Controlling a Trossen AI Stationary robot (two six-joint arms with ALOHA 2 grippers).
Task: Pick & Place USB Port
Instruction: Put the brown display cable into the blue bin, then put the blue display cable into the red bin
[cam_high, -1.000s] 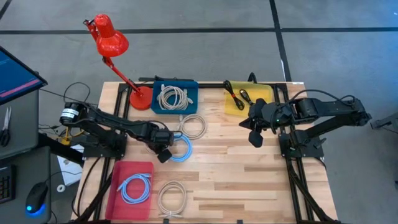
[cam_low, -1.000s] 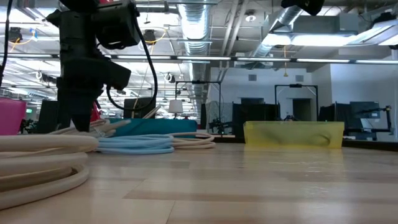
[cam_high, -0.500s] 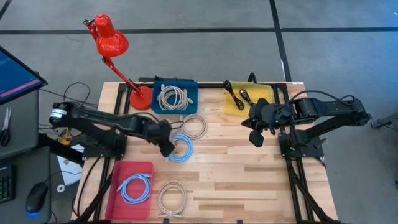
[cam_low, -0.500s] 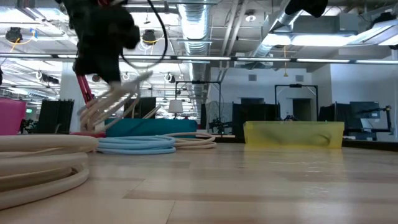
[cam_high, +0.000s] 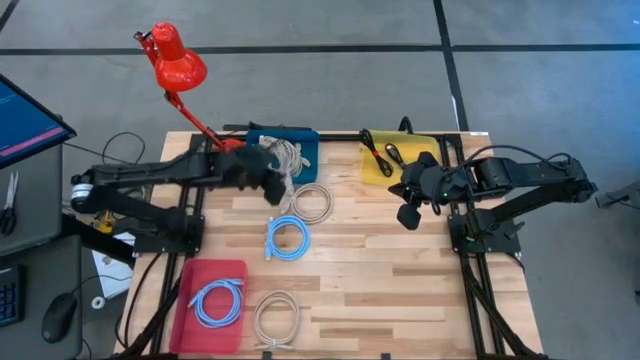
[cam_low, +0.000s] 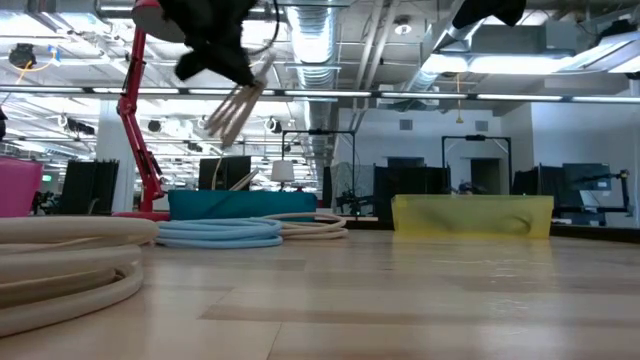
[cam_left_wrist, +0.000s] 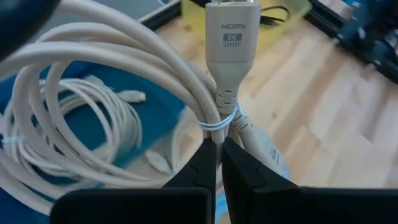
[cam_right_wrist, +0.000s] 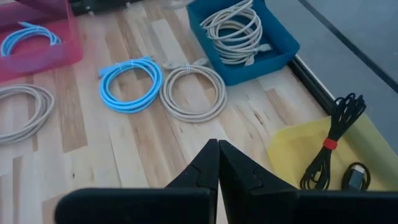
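My left gripper (cam_high: 268, 180) hangs over the near edge of the blue bin (cam_high: 305, 140), shut on a coiled beige HDMI cable (cam_left_wrist: 112, 74). In the low view the coil (cam_low: 235, 105) dangles high above the table. Another beige cable (cam_right_wrist: 237, 28) lies inside the blue bin. My right gripper (cam_high: 409, 212) is shut on nothing and hovers above the table, near the yellow tray (cam_high: 378, 168). A light-blue coil (cam_high: 288, 238) and a beige coil (cam_high: 312, 202) lie flat on the wood. My left gripper pinches the beige cable between its two fingers at the tied neck of the bundle (cam_left_wrist: 216, 124), just behind the HDMI plug (cam_left_wrist: 231, 37). Several strands are caught together there. The coil is lifted clear and hangs slack below the fingers, over the blue bin.
A pink tray (cam_high: 190, 310) at the near left holds a light-blue coil (cam_high: 215, 300). One more beige coil (cam_high: 277, 318) lies by the near edge. Black cables (cam_high: 385, 152) sit in the yellow tray. A red desk lamp (cam_high: 180, 70) stands at the far left.
My left gripper rose from the table beside the light-blue coil and swung toward the far edge, ending over the blue bin. The beige cable came up with it, from lying on the wood to hanging clear. The right arm kept still.
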